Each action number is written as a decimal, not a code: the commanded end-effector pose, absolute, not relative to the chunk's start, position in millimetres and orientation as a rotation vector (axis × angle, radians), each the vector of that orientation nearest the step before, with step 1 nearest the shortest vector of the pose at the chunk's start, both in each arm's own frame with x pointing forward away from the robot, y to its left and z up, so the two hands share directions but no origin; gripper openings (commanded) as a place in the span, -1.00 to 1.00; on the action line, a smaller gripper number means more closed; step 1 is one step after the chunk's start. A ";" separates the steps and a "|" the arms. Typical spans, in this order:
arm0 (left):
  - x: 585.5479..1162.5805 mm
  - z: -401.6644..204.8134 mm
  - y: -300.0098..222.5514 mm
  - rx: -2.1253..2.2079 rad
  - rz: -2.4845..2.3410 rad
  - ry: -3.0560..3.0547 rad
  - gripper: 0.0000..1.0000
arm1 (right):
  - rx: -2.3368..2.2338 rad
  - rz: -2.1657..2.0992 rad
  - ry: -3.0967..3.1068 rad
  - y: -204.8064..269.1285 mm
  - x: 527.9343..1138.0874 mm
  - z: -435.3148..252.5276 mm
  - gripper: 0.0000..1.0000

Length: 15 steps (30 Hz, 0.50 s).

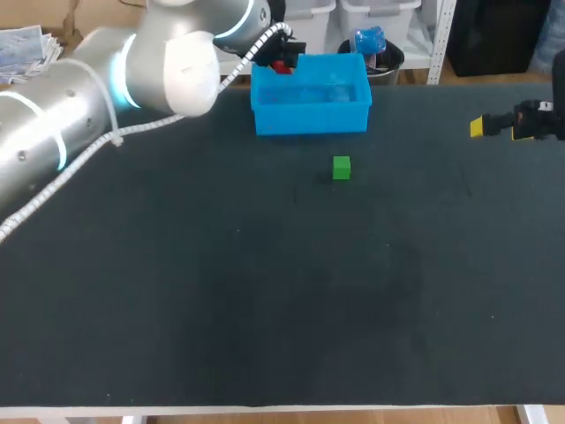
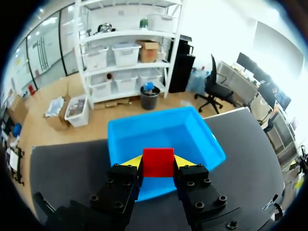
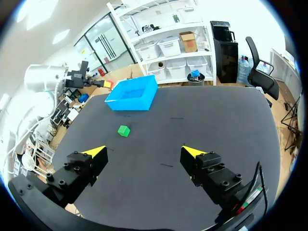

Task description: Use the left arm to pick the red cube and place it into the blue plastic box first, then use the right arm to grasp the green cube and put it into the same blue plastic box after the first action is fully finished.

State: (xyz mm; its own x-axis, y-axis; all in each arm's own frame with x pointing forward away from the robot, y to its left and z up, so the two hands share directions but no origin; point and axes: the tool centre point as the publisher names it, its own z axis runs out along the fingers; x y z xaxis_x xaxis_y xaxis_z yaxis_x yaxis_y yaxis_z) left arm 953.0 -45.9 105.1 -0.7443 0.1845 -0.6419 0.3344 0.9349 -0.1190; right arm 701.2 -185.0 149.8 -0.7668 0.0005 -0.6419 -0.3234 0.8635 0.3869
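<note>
The left end effector (image 2: 158, 162) is clamped on the small red cube (image 2: 158, 162), its two yellow tips pressing the cube from either side. In the left wrist view the cube hangs over the open blue plastic box (image 2: 211, 144), just inside its near rim. The head view puts the same end effector at the box's far left corner, with the red cube above the rim rather than resting on the box floor. So the pick looks done and the carry nearly so. What remains of the first step is to release the cube inside and draw the left arm clear. Further out, the small green cube (image 1: 342, 167) sits untouched on the dark surface (image 1: 265, 291), near the front wall of the box but apart from it. The right end effector (image 3: 144, 153) hangs well off to the right side with its fingers wide apart and nothing between them, the green cube some way ahead of it. The whole second step, grasping the green cube and dropping it into the box, is not yet begun.
</note>
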 end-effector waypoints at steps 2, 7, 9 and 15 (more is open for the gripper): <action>979.7 91.0 -56.2 0.372 -0.292 2.453 -1.00 | -0.234 0.644 2.372 -185.6 701.0 149.5 1.00; 982.6 88.5 -55.6 0.371 -0.272 2.472 -1.00 | -0.234 0.644 2.372 -185.6 701.0 149.5 1.00; 982.5 83.5 -56.7 0.377 -0.268 2.482 -1.00 | -0.234 0.644 2.372 -185.6 701.0 149.5 1.00; 981.1 66.0 -59.1 0.374 -0.263 2.531 -1.00 | -0.234 0.644 2.372 -185.6 701.0 149.5 1.00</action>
State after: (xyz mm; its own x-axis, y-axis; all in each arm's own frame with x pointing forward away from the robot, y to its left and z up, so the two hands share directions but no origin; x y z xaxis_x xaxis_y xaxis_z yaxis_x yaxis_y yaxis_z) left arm 969.2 -54.1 70.4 -0.7940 0.2020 -0.5734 0.3171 0.9423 -0.1071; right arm 701.2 -185.0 149.8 -0.7668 0.0005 -0.6419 -0.3234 0.8636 0.3869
